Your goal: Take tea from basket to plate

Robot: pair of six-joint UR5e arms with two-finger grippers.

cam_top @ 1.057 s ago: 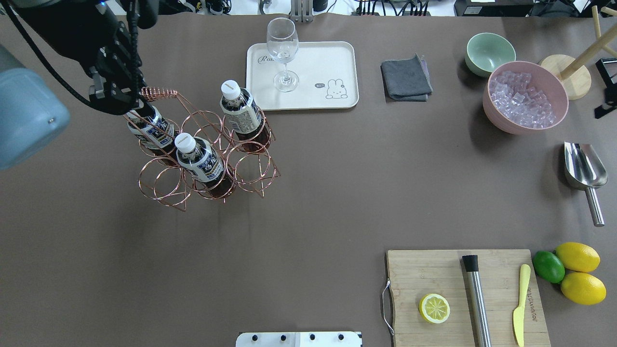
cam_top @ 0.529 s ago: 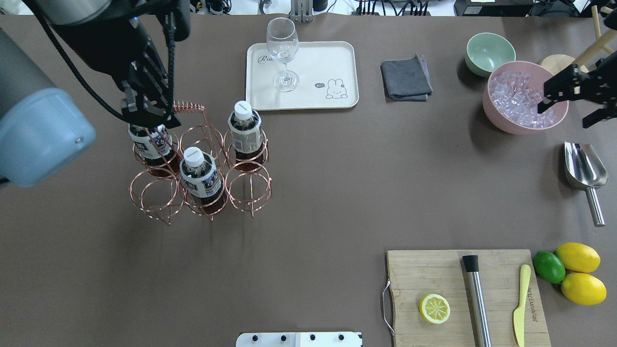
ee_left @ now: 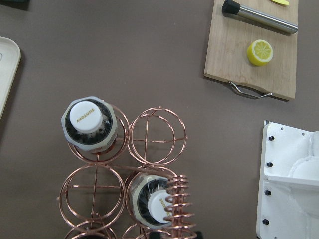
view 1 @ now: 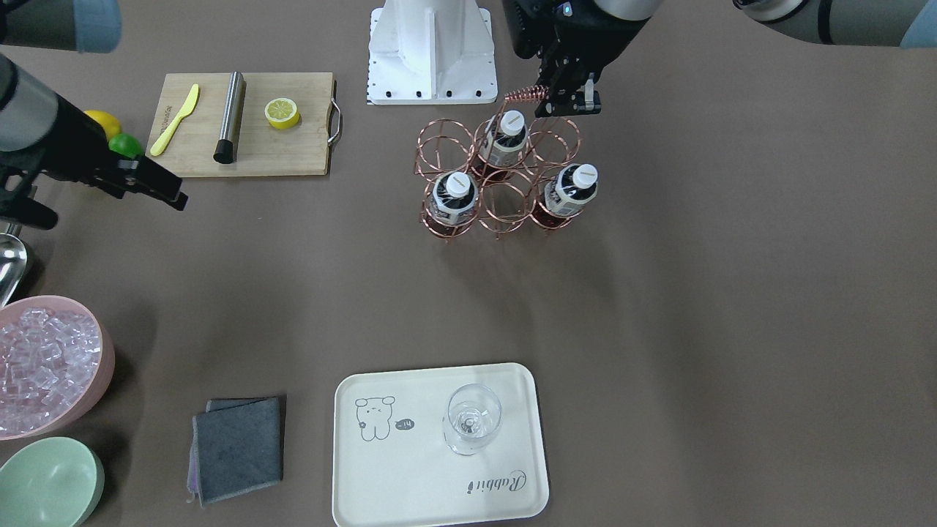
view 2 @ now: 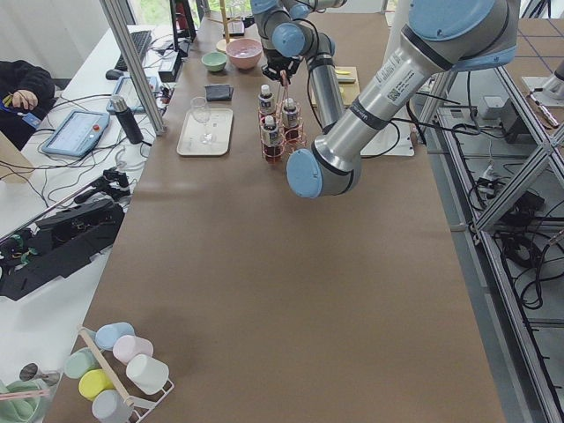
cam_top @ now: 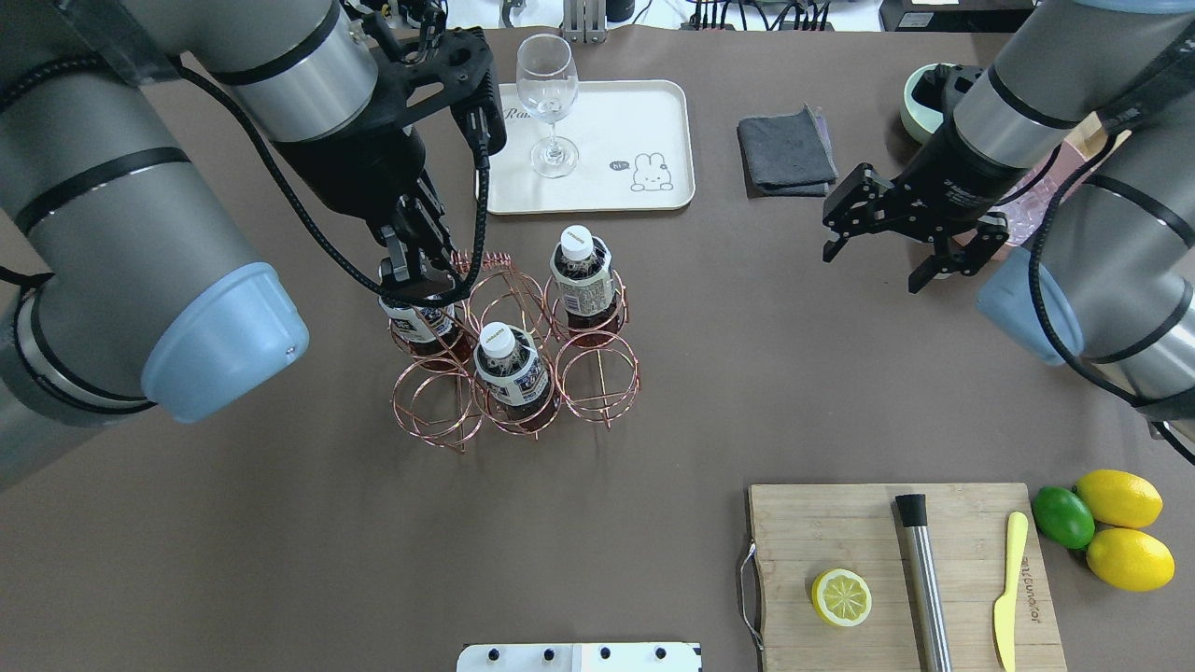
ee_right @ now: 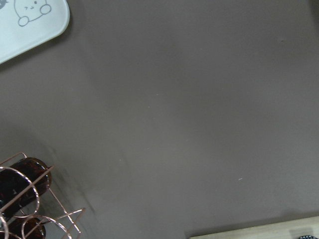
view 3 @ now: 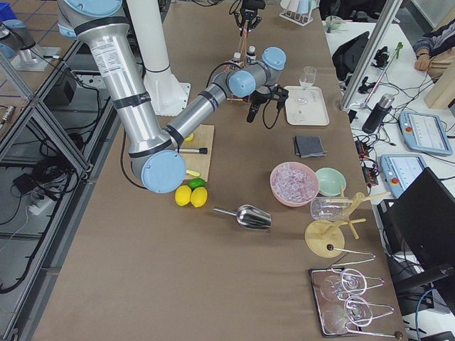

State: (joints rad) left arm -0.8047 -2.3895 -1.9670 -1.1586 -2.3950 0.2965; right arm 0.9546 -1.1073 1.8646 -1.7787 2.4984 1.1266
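Note:
The copper wire basket [cam_top: 558, 378] hangs upright in the air left of centre, holding three bottles of tea [cam_top: 579, 275] [cam_top: 509, 364] [cam_top: 420, 322]. My left gripper [cam_top: 420, 271] is shut on the twisted handle [cam_top: 476, 259], above the middle of the basket. In the left wrist view the handle coil [ee_left: 177, 209] runs across one white cap. The cream plate [cam_top: 644, 121] lies just beyond the basket with a wine glass [cam_top: 548, 103] on it. My right gripper [cam_top: 892, 247] hangs open and empty right of centre, well away from the basket.
A grey cloth [cam_top: 786, 151] lies right of the plate. A pink bowl of ice [view 1: 44, 366] and a green bowl [view 1: 47, 483] sit at the far right. The cutting board [cam_top: 840, 532] carries a lemon half, muddler and knife, with lemons and a lime [cam_top: 1120, 527] beside it.
The left gripper has carried the basket rightward toward the table's middle, and the basket has gone from tilted to upright. The right arm has swung in from the right edge.

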